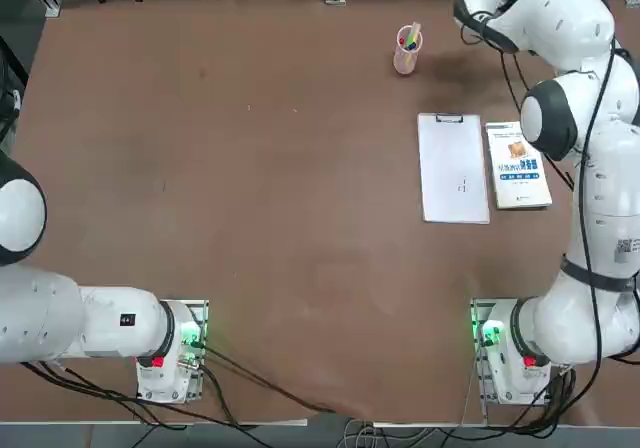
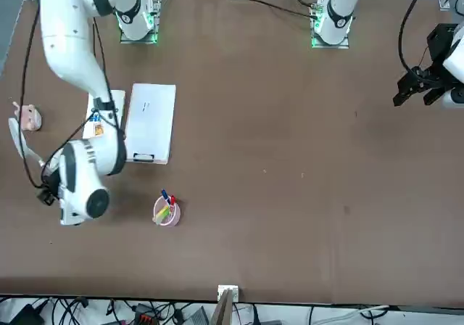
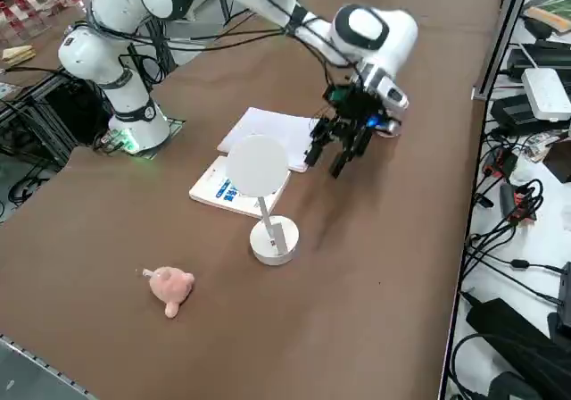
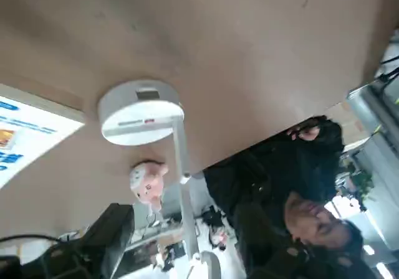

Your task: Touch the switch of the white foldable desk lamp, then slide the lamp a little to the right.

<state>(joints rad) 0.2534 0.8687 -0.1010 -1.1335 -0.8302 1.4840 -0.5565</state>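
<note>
Right side view: right gripper (image 3: 342,154) hangs above the table (image 3: 410,266), jaws parted and holding nothing | white foldable desk lamp (image 3: 264,202) stands upright near it, just beside the booklet (image 3: 217,188) | step: likely moving away from the lamp; wrist view shows base panel (image 4: 147,94) | next: draw back up and away from base.

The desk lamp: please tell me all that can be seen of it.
The desk lamp is white and looks like plastic: a round flat base, a thin stem and a round disc head standing raised. It stands upright on the brown table, just in front of a booklet, with a pink toy lying apart from it. The right gripper hangs nearby, open, not touching it.
</note>
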